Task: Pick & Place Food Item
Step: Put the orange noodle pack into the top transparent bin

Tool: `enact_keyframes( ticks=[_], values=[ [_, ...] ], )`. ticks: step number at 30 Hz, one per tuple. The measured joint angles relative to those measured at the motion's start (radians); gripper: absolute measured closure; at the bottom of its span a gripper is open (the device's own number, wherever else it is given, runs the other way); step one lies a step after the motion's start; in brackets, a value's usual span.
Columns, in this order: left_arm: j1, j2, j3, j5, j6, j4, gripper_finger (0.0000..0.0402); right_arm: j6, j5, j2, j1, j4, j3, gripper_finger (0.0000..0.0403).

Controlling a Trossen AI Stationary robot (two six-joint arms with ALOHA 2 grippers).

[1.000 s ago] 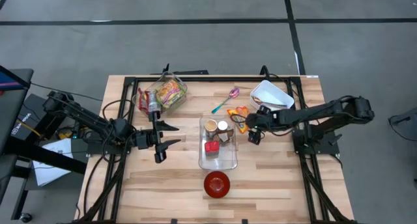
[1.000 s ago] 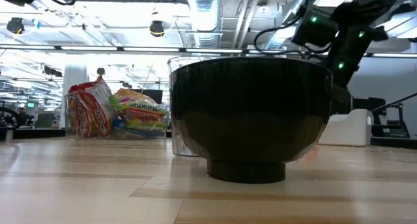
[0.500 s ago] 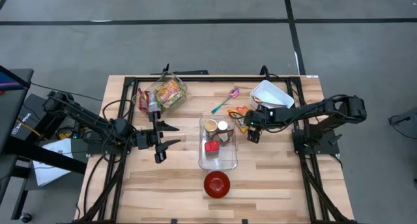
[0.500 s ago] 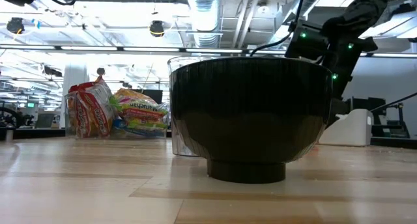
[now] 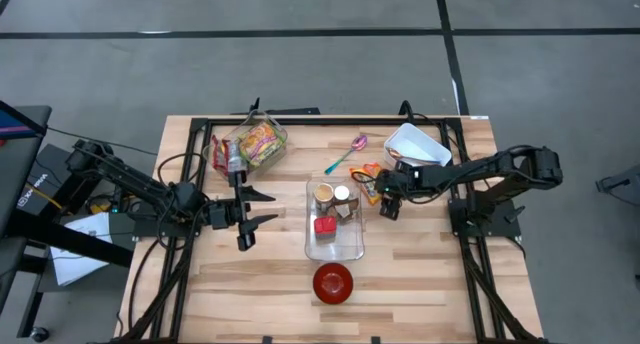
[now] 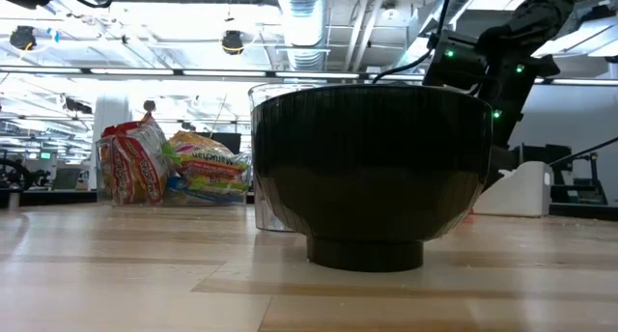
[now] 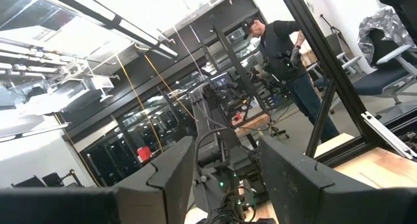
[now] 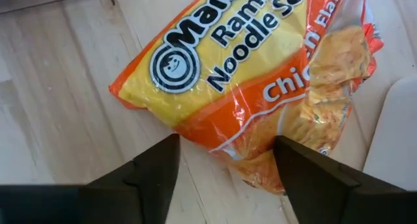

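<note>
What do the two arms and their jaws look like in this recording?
Both arms are dark, jointed and slim, mounted on black frames at the table's sides. The left arm trails loose black cables near its base. The left gripper ends in two pointed black prongs. The right gripper is blocky and black; its fingers are flat matte plates. Green indicator lights glow on the right arm.

Right gripper (image 5: 388, 204) open (arm reaching inward), left gripper (image 5: 262, 208) open
</note>
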Motion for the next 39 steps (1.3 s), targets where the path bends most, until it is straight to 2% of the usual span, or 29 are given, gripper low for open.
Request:
enact_keyframes(
  ticks=[12, 21, 30, 39],
  values=[
    [0.0, 0.0, 0.0, 0.0, 0.0, 0.0, 0.0238, -0.015, 0.0, 0.0, 0.001, -0.004, 0.0, 0.0313],
    [0.0, 0.0, 0.0, 0.0, 0.0, 0.0, 0.0238, -0.015, 0.0, 0.0, 0.025, -0.05, 0.001, 0.0391],
    [0.0, 0.0, 0.0, 0.0, -0.001, 0.0, 0.0238, 0.002, 0.006, -0.003, 0.071, -0.115, 0.022, 0.0401],
    [0.0, 0.0, 0.0, -0.002, 0.0, 0.0, 0.024, 0.085, 0.114, -0.003, 0.193, -0.301, 0.146, 0.0402]
  ],
)
